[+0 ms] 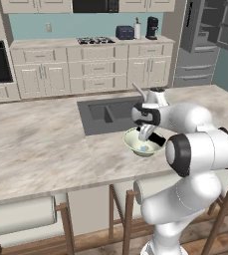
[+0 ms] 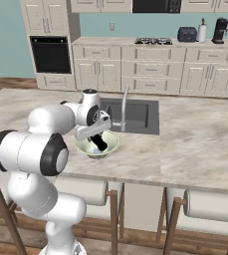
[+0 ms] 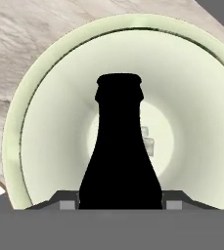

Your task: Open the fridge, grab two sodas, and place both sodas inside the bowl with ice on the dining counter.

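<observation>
A dark cola soda is held between my fingers, its neck pointing sideways over the bowl with ice. My gripper is shut on the bottle's body. The pale cream-green bowl sits on the dining counter just in front of the sink. My gripper hangs over the bowl's middle, with the soda tilted inside the rim. Ice cubes lie at the bowl's bottom. The fridge stands at the back right with a door swung open.
The inset grey sink and its faucet lie right behind the bowl. White-cushioned stools line the counter's near edge. The wall counter carries a toaster and a coffee maker.
</observation>
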